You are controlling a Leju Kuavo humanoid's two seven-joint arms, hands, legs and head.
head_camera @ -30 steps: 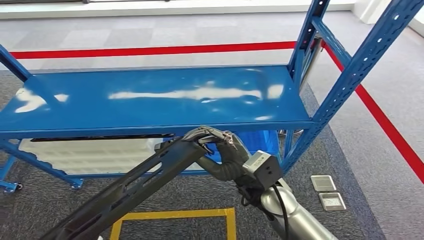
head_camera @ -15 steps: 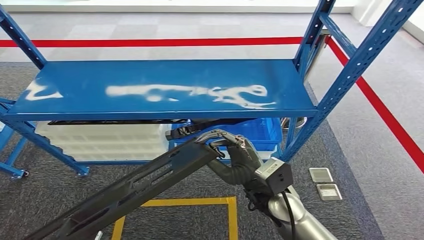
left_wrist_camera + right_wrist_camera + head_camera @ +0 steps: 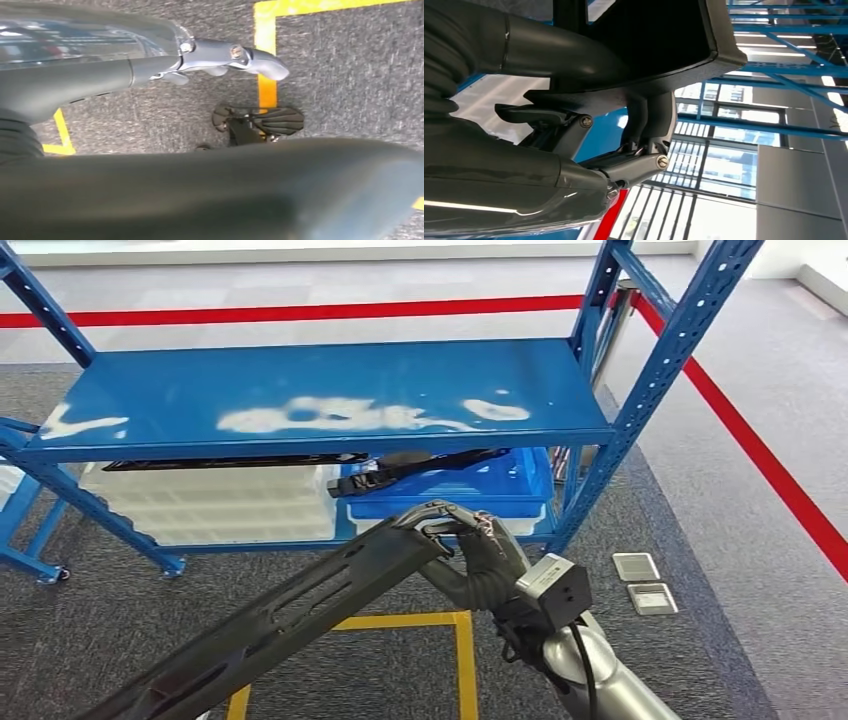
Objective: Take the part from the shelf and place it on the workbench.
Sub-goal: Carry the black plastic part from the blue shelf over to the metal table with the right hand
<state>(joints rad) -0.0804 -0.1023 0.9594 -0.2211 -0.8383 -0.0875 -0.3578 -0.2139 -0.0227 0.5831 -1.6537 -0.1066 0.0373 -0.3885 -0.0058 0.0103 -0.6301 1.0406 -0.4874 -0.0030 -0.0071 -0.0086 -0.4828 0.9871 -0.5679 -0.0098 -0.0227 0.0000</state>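
From the head camera I looked forward and down on the blue shelf point(image 3: 320, 400) from fairly near, carpet below it. My left wrist camera faced the grey carpet and a yellow floor line point(image 3: 266, 45), very close behind that arm. My right wrist camera sat tight behind the right hand point(image 3: 574, 130), facing up past it toward the shelf's blue beams, which the head view shared.

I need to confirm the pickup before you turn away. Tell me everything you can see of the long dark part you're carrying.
The long dark grey slotted part looks like moulded plastic or metal, a flat tapering beam with elongated cut-outs along it. It is off the blue metal shelf and slants from the head view's lower left up to its narrow end, where the right hand wraps its fingers around it. The right wrist view shows its broad dark surface beside the right hand.
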